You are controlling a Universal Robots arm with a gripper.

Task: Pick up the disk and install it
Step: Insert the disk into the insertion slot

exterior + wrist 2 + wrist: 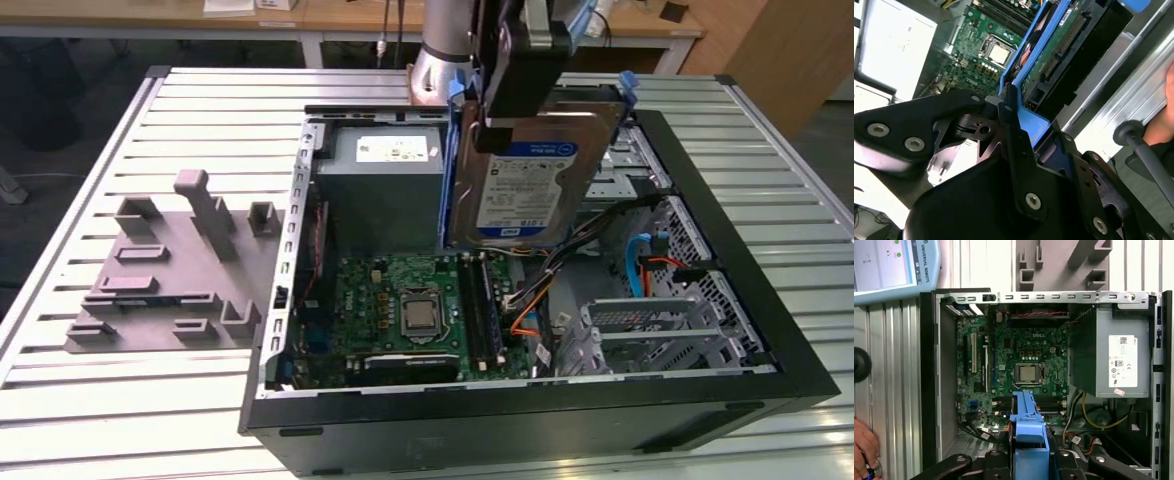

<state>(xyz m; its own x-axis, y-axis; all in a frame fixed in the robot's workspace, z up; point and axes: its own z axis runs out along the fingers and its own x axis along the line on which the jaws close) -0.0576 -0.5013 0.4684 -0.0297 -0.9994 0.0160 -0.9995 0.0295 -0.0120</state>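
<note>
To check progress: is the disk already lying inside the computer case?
No, in the exterior view the disk hangs upright in the gripper, above the open computer case.

Flat rectangular silver hard drive point(529, 182), white-and-blue label outward, blue plastic rails along its edges, hangs upright, slightly tilted, above open black computer case point(534, 405).

On the surface point(134, 420), the open computer case point(534, 420) takes the centre and right of the exterior view, with a fixture plate point(160, 270) to its left. Inside, the motherboard point(400, 320) lies lower centre, the power supply point(380, 180) above it. The disk point(527, 185), clamped in the tool point(523, 100), hangs upper centre over the case.
</note>
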